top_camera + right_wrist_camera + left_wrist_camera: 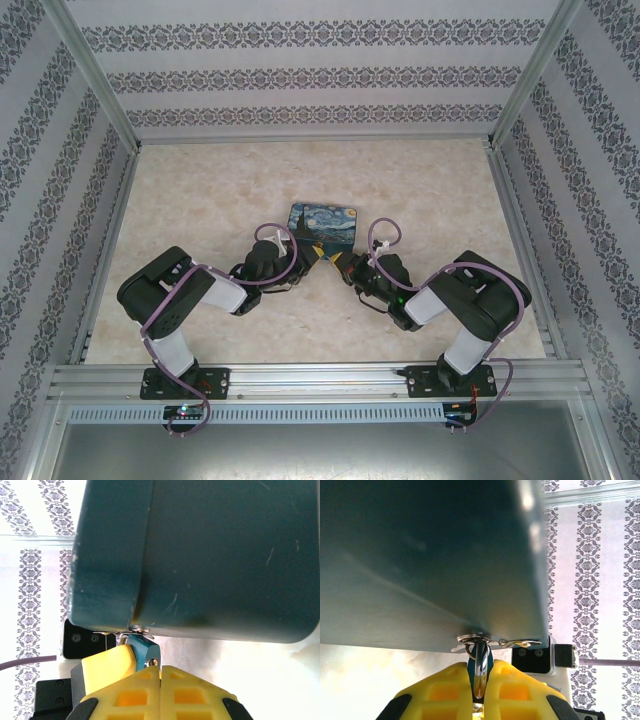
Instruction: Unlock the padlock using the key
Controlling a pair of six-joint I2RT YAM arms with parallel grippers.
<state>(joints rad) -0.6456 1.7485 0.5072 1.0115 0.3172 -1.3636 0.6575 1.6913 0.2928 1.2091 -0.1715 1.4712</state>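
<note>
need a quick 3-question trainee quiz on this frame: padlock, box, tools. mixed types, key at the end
1. True or false: the left tool stands open, away from the padlock.
2. Where does the padlock hang? A) at the latch on the dark box; B) on a wall hook; C) in a drawer.
3. Fill in: the fingers of the right tool are ____ in colour.
Key: 1 false, it is shut on the padlock. 2 A. 3 yellow.
</note>
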